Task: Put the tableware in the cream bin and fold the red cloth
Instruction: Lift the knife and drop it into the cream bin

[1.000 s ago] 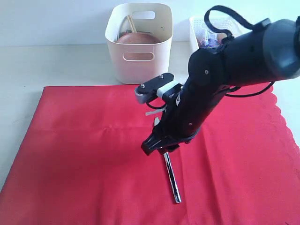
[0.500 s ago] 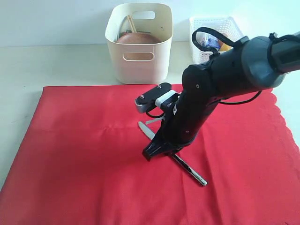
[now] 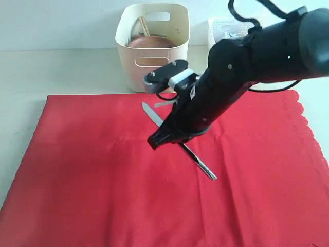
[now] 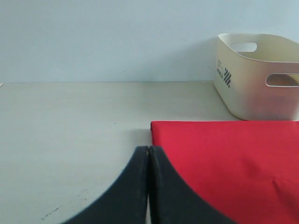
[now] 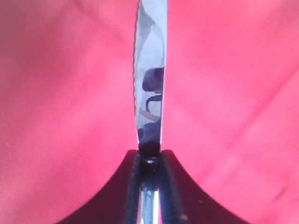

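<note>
I find the left gripper (image 4: 148, 150) pressed shut, empty, by a corner of the red cloth (image 4: 224, 163). Mid-cloth, the right gripper (image 3: 165, 138) clamps the knife (image 3: 199, 164) at its middle. The cream bin (image 3: 152, 72), beyond the cloth's far edge, holds a plate (image 3: 149, 41).

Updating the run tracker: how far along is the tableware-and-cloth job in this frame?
Done: a brown plate and chopsticks sit in the cream bin. In hand: the right gripper is shut on the silver knife, not yet at the bin. Left: bin the knife, then fold the red cloth, which lies flat. The left gripper is shut, holding nothing.
</note>
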Controlling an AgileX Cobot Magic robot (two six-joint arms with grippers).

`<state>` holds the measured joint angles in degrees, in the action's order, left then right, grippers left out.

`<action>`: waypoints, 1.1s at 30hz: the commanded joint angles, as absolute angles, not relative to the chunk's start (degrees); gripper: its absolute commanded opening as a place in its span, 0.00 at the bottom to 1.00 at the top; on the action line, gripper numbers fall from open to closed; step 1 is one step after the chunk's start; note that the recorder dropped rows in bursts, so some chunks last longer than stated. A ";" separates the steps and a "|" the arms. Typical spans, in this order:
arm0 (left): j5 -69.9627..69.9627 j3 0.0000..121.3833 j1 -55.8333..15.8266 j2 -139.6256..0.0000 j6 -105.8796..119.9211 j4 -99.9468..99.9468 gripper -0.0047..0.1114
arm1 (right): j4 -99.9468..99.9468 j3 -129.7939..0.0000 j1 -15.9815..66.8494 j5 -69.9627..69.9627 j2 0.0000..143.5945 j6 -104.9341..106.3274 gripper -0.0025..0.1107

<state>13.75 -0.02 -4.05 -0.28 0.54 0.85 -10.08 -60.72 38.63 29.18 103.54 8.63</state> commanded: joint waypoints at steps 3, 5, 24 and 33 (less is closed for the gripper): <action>13.62 0.00 -3.94 0.00 0.62 0.79 0.05 | -9.75 -68.16 37.29 27.70 101.46 8.55 0.02; 13.62 0.00 -3.94 0.00 0.62 0.79 0.05 | -9.75 -70.92 35.85 26.86 101.46 8.42 0.02; 13.62 0.00 -3.94 0.00 0.62 0.79 0.05 | -10.49 -94.31 25.33 10.40 113.32 8.42 0.02; 13.62 0.00 -3.94 0.00 0.62 0.79 0.05 | -10.49 -100.36 25.33 -2.57 121.99 8.42 0.02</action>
